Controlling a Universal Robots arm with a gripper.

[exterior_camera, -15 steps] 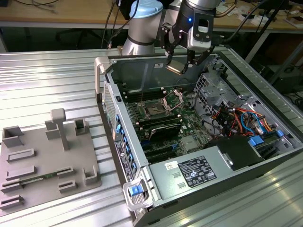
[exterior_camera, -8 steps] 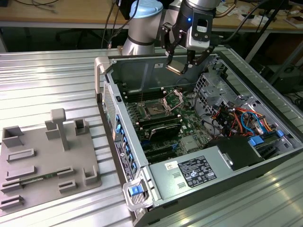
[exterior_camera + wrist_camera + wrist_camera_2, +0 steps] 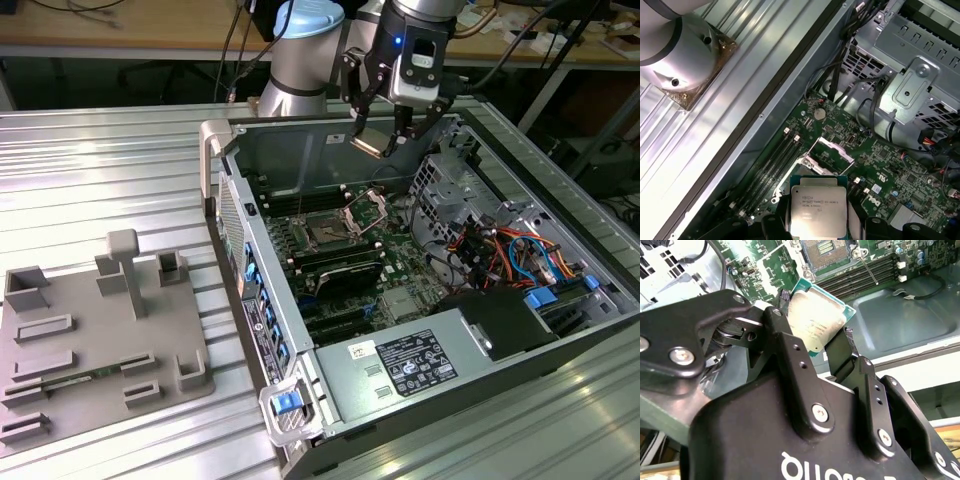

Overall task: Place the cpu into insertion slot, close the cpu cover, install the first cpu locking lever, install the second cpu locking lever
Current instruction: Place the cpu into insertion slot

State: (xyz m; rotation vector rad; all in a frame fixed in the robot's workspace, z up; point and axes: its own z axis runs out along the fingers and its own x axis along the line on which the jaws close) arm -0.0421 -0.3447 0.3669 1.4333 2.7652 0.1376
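You have the cpu (image 3: 815, 320) pinched by its edges in the end effector (image 3: 380, 138). Below it, the insertion slot (image 3: 328, 232) looks empty, and the cpu cover (image 3: 365, 208) seems raised. The pick-up is finished, but the insertion is not.

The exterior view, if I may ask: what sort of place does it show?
Probably a robotics lab: an opened computer case lies on a ribbed metal table, the gripper holds the cpu above it, and a wooden workbench stands behind.
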